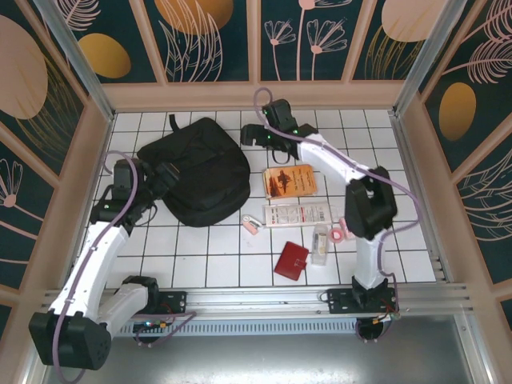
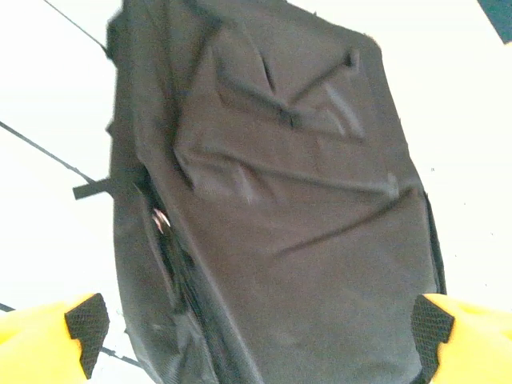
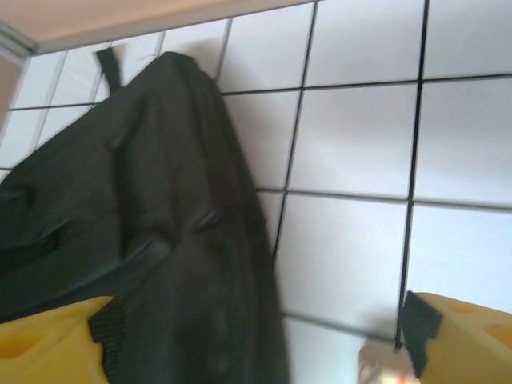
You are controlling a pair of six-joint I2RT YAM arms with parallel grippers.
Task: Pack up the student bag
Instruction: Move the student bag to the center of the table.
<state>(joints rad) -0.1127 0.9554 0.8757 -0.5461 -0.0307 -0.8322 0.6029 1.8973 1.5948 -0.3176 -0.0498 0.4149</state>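
My L gripper [image 1: 162, 174] over bag [image 1: 200, 168] left edge; R gripper [image 1: 252, 136] just beside its top-right. Book [image 1: 290, 182], red wallet [image 1: 291, 261] lie right of it.

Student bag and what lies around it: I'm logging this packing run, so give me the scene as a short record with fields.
bag: student bag, lying flat on the tiled table, left of centre
left gripper: left gripper open, empty, over the bag's near-left side
right gripper: right gripper open, empty, at the bag's far-right edge
items outside bag: brown book, white flat pack, red case, pink tape roll, all on the table to the right of the bag
bag contents: cannot tell
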